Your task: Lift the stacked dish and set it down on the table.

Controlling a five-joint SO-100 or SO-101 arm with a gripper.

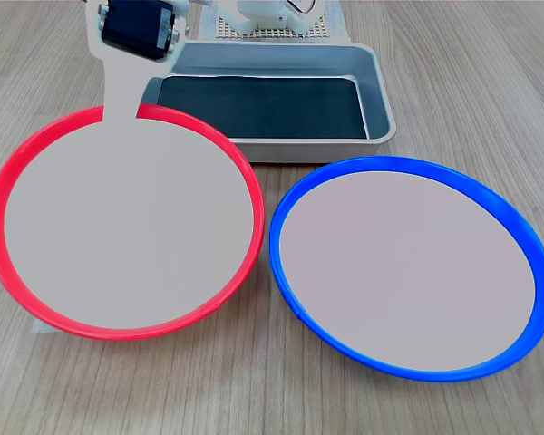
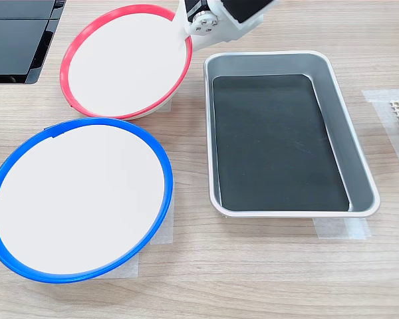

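The stacked dish (image 1: pixel 122 227) (image 2: pixel 123 60), a red-rimmed plate with a pale centre, sits on the table (image 1: pixel 254 390) (image 2: pixel 253 266) beside the blue-rimmed plate, not on top of it. In the second exterior view its side toward the tray looks slightly raised, with a shadow under it. My gripper (image 1: pixel 122 104) (image 2: pixel 184 33) is at that rim. Its flat white finger lies across the red edge onto the pale centre, and the lower finger is hidden beneath. It looks shut on the rim.
A blue-rimmed plate (image 1: pixel 408 267) (image 2: pixel 76 196) lies close to the red one, a narrow gap between them. A grey tray (image 1: pixel 381 100) (image 2: pixel 359 166) with a dark bottom stands just behind the gripper. Tape strips (image 2: pixel 332 228) mark the tabletop. A black panel (image 2: pixel 16 40) sits at the second exterior view's top left.
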